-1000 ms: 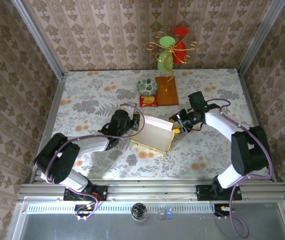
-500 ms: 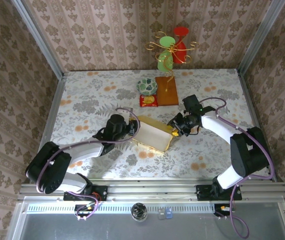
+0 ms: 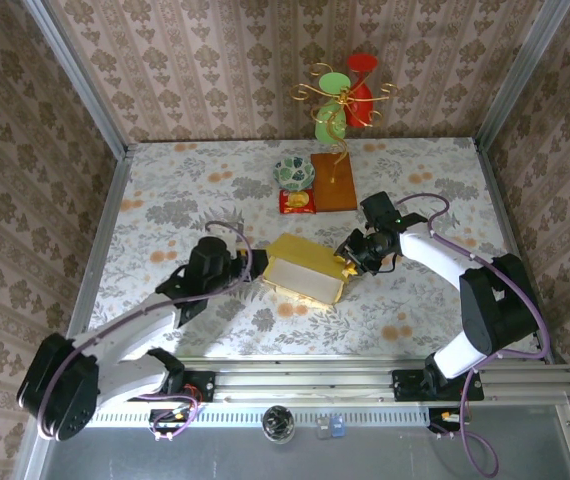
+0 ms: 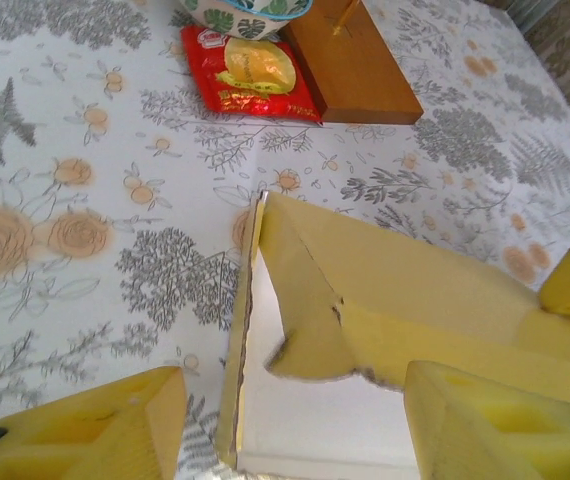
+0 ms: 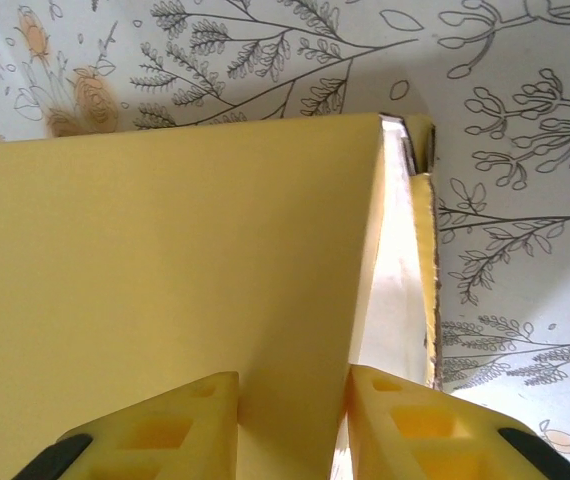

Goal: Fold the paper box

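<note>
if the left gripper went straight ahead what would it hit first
The paper box: its yellow wall and flap sit right ahead between the open fingers of the left gripper. Nothing looks nearer, though depth is unclear.

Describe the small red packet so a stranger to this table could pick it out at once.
On the floral table, look to the far middle, where an orange-brown board lies. The red packet lies flat beside the board's left edge, just in front of a round green-patterned bowl. Unlike them, it is glossy red with a yellow picture.
</note>
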Controlling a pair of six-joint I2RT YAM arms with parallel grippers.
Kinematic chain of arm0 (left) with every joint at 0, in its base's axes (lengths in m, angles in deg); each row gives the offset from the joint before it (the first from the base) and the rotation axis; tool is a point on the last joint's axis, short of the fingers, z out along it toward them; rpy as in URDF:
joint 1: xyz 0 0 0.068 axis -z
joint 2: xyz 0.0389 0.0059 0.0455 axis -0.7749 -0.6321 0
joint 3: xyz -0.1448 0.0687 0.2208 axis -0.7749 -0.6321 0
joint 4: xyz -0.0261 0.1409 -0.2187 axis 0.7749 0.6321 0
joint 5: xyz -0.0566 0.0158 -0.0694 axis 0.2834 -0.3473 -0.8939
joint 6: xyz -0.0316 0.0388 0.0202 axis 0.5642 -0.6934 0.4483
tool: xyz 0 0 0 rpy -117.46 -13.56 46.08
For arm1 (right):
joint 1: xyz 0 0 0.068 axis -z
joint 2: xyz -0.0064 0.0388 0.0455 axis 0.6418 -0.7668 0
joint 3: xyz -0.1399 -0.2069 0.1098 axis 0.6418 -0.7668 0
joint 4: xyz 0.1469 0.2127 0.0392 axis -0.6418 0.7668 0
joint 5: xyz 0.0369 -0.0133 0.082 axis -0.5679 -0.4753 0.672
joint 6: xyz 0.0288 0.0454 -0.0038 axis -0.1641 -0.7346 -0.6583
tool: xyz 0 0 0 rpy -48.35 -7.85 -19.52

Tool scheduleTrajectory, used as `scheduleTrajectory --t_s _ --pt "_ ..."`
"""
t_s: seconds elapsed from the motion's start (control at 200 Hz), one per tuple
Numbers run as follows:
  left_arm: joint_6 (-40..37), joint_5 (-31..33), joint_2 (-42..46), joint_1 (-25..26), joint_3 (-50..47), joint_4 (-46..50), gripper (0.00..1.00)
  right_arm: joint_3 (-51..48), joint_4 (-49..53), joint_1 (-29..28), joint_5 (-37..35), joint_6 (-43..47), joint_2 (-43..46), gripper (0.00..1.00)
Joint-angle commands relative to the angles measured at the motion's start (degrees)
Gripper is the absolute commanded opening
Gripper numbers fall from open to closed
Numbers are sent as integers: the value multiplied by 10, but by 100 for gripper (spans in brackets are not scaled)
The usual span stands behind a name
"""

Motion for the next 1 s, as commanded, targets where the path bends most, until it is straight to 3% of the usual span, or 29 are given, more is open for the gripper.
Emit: scheduleTrajectory --t_s 0.0,0.145,0.25,0.475,0.675,0.995 --pt "82 -81 42 -30 27 110 61 16 36 -4 -24 19 -10 33" --pt "60 -127 35 -81 106 226 68 30 48 -9 -27 28 -17 33" --pt "23 -187 -59 -124 180 264 68 39 60 -13 -33 38 -23 33" --pt "-78 -247 -269 -118 330 316 65 40 70 -16 -43 51 -28 33" --pt "-105 -266 -342 -105 348 308 54 43 66 -17 -49 57 -33 32" --pt "-114 -248 -367 -72 309 283 53 60 91 -17 -48 77 -42 33"
